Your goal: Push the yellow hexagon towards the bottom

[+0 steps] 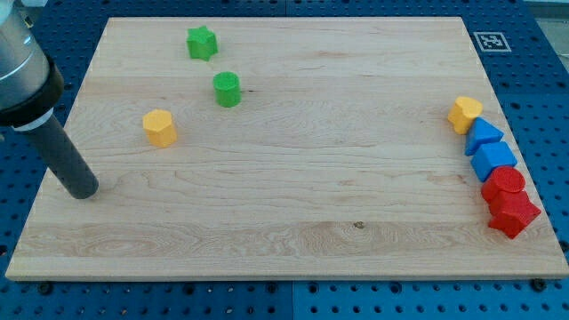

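Note:
The yellow hexagon (160, 127) lies on the wooden board (293, 178) in the left part, a little above the middle height. My tip (84, 191) rests on the board near its left edge, below and to the left of the yellow hexagon, with a clear gap between them. The dark rod runs up to the view's upper left corner.
A green star (202, 42) and a green cylinder (228, 89) lie above and right of the hexagon. Along the right edge a yellow heart (464, 113), a blue triangle (484, 135), a blue cube (494, 160), a red cylinder (505, 184) and a red star (513, 213) form a column.

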